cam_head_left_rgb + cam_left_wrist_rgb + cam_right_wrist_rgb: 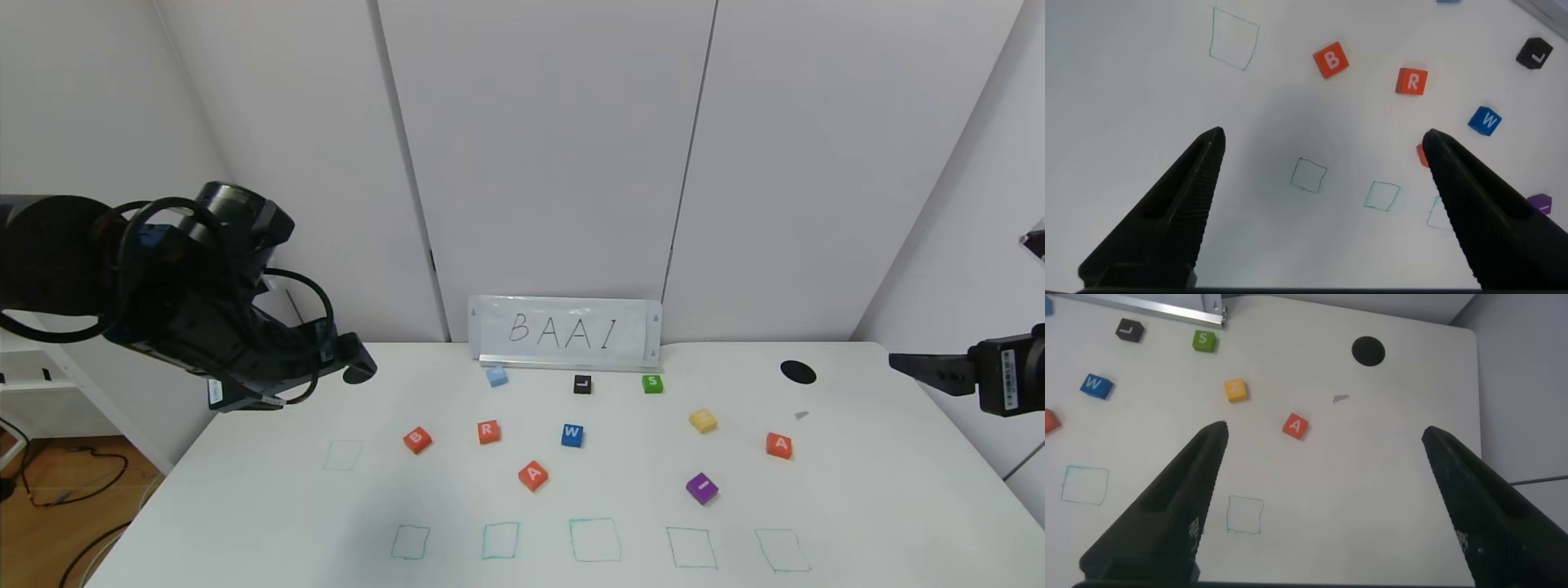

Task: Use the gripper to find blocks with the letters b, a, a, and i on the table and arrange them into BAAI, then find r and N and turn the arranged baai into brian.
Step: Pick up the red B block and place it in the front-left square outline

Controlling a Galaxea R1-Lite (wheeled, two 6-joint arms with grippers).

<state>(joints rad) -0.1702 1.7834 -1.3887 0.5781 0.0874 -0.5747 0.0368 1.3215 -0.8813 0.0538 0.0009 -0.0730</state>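
Left gripper point(1319, 151) jaws apart over table point(857, 490); right gripper point(1323, 449) apart; purple I visible head and left wrist views.

Ten letter blocks: four orange-red point(417, 439), two blue point(572, 435), one each black point(582, 385), green point(652, 384), yellow point(703, 420), purple point(702, 487); six green squares point(595, 540).

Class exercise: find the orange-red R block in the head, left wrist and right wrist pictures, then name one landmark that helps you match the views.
Head view: the R block lies between the B block and the blue W block.
Left wrist view: the R block lies between the same two.
Right wrist view: not in it.
Shared landmark: the blue W block shows in all three.
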